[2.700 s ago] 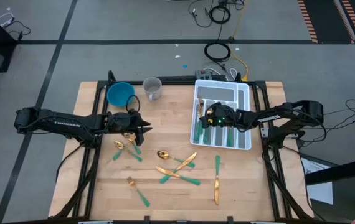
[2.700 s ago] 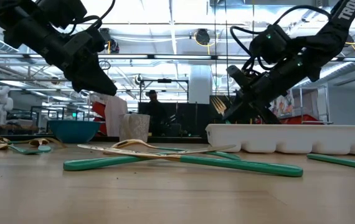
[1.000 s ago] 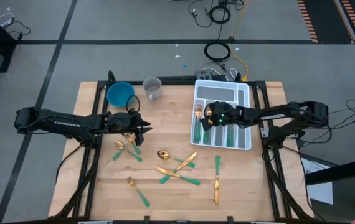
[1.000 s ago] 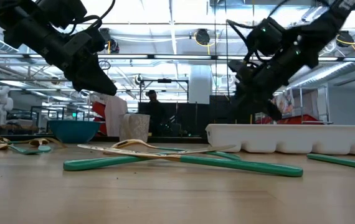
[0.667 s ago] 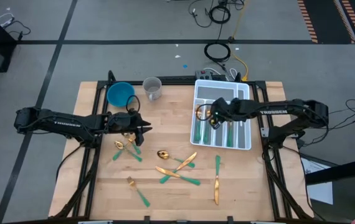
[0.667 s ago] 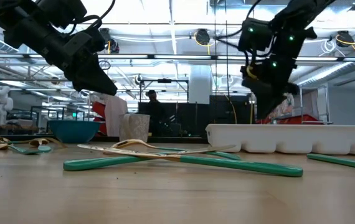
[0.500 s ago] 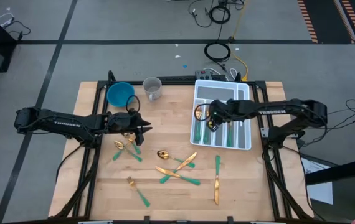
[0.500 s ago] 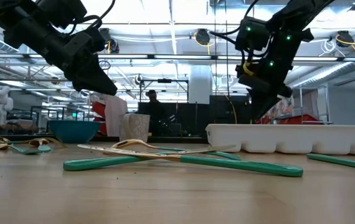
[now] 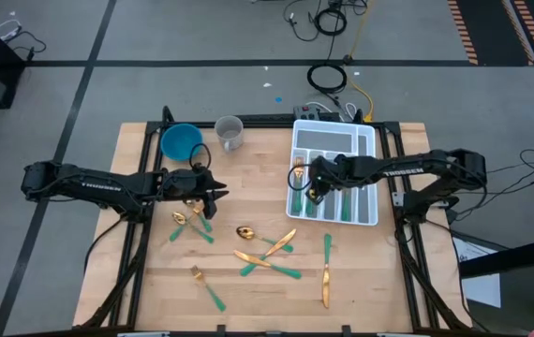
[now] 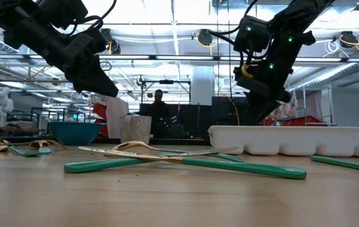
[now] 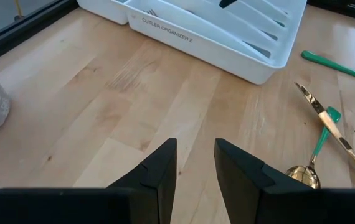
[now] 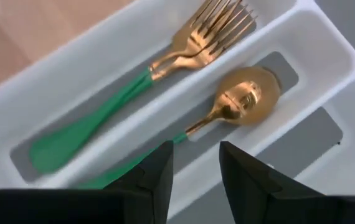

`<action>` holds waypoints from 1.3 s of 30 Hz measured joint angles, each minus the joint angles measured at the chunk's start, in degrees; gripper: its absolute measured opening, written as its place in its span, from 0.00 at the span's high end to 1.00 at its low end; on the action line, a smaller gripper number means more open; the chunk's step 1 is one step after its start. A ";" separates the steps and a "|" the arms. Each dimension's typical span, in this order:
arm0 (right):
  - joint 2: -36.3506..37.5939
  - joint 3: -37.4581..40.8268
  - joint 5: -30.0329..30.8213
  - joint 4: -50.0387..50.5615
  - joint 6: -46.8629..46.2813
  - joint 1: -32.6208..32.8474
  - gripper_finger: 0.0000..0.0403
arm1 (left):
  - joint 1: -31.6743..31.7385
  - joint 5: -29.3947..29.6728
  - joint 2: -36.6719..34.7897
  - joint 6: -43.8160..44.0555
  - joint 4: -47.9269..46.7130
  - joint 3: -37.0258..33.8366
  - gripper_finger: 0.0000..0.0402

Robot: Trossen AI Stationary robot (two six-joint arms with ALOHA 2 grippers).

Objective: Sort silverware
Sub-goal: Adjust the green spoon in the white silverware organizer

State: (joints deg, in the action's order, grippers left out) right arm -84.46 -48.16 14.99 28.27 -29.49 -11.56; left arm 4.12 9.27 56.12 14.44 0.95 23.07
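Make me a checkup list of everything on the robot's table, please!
Surface: wooden table, bare wood between the things.
Job's things: white cutlery organizer holds forks in one slot and a spoon in the next; loose green-handled silverware lies scattered mid-table.
Clutter: blue bowl and grey cup near the far edge.
Grippers: left claw open, empty, above the table beside the loose pieces; right claw open, empty, over the organizer.
Cables: coiled black and yellow cables on the floor behind the table.
Surroundings: a person far back in the room.
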 joint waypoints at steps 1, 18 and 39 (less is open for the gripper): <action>-0.30 0.00 0.12 -0.84 -0.76 -0.02 0.69 | 0.00 0.00 0.01 0.00 0.02 0.00 0.71; -16.61 -16.09 5.37 15.30 -7.90 -0.13 0.69 | 0.00 -0.05 0.02 -0.31 0.07 0.00 0.71; -19.78 -19.15 2.63 19.12 -14.28 -1.17 0.69 | 0.00 -0.64 0.01 -1.42 1.12 0.00 0.71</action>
State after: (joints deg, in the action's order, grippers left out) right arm -104.24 -67.31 17.62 47.38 -43.77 -12.72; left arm 4.12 8.62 56.13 13.02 2.07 23.07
